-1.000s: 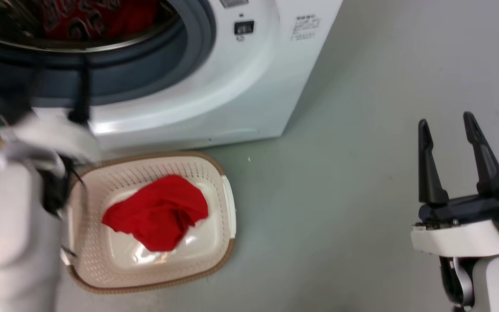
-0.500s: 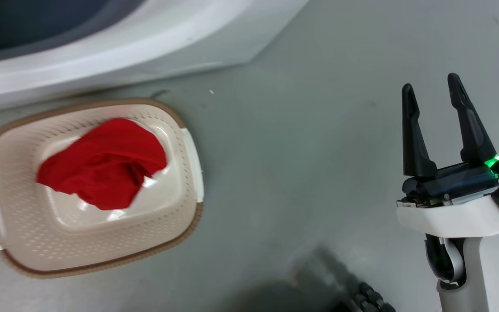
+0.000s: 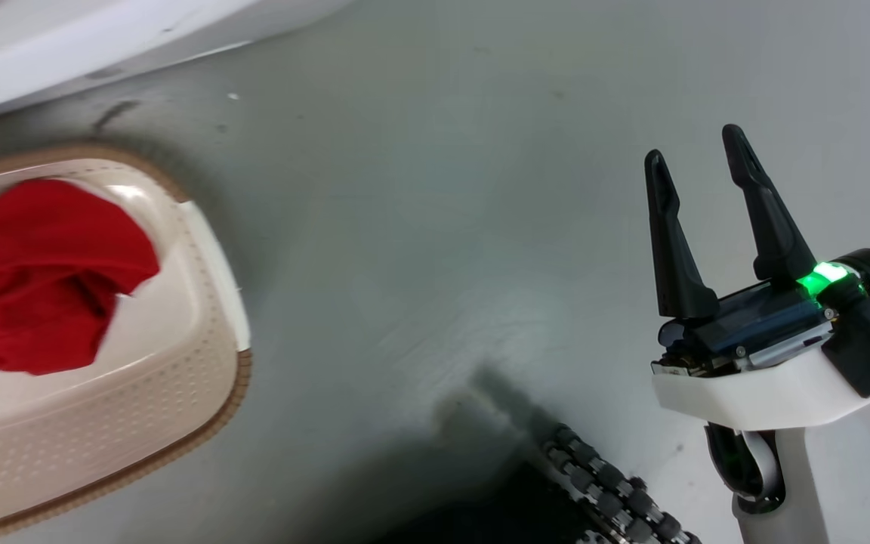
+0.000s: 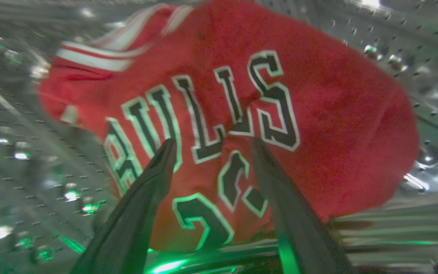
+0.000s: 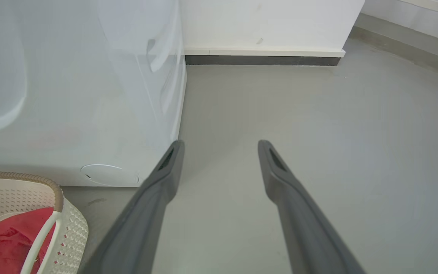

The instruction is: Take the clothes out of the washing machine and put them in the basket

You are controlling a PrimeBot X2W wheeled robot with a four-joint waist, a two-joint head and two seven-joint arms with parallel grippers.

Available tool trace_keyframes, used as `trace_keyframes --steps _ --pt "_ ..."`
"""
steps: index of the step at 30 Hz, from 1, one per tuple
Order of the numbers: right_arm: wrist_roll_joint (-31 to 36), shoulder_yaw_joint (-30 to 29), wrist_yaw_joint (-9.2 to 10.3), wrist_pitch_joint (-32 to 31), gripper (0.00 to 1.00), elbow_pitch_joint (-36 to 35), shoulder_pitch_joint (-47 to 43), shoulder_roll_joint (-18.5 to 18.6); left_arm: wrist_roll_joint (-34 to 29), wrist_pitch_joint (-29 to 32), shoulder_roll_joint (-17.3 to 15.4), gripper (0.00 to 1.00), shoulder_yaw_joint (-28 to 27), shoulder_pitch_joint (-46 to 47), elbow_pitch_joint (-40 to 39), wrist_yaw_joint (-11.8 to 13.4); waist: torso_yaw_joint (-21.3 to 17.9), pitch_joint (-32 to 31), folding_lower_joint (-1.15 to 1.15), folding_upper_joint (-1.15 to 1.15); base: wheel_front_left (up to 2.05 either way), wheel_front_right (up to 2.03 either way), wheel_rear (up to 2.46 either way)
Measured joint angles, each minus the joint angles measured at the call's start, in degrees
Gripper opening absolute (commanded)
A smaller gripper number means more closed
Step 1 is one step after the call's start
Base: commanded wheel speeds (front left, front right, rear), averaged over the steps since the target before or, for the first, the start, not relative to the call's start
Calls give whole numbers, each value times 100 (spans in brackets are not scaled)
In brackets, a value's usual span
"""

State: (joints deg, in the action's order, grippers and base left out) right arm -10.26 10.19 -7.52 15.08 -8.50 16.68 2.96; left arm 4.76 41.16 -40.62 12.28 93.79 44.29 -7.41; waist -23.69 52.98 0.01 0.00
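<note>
**Pincer state.** The left pincer is reaching into the steel drum of the washing machine. Its two fingers are standing apart, framing the black-and-white lettering of the jersey. They are not clamping anything. The left wrist view is blurring, so contact with the cloth cannot be confirmed. The right pincer is also standing apart. It is carrying nothing and is hanging over the bare floor, well away from the machine.

**Hazards.**
- The fingers are lining up over a flat, stretched part of the jersey. Closing there is likely to catch a thin layer, or none, and the cloth may slide free during withdrawal.
- The jersey is lying bunched against the perforated drum wall. Pushing too deep is risking contact between fingertips and steel.
- A long trailing fold may drag on the port during extraction and pull the cloth out of the grip.
- A weak grip is risking a drop onto the floor short of the target.

**Containers.**
- Drum: it is holding the jersey, which is lying crumpled with its striped trim toward the top of the left wrist view.
- Basket: it is standing on the floor just in front of the machine. It is holding the plain red garment, heaped loosely on its bottom, with room to spare beside it.

By this layout, the jersey is the item awaiting transfer.
</note>
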Motion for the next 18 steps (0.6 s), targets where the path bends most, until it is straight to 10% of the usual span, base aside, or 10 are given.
trace_keyframes --steps 15,16,17,18 --pt "-36 16 0 0 100 -246 -178 -1 98 839 -35 100 60 389 576 87 -214 228 -1 0 0 0 0" --pt "-35 21 0 0 100 -255 -186 -1 112 888 -35 21 57 402 591 94 -207 238 -1 0 0 0 0" --pt "-34 22 0 0 100 -265 -199 -1 133 917 -30 0 54 415 601 93 -200 247 -1 0 0 0 0" --pt "-32 19 0 0 100 -275 -211 -1 162 938 -24 0 56 427 601 93 -191 258 -1 0 0 0 0"
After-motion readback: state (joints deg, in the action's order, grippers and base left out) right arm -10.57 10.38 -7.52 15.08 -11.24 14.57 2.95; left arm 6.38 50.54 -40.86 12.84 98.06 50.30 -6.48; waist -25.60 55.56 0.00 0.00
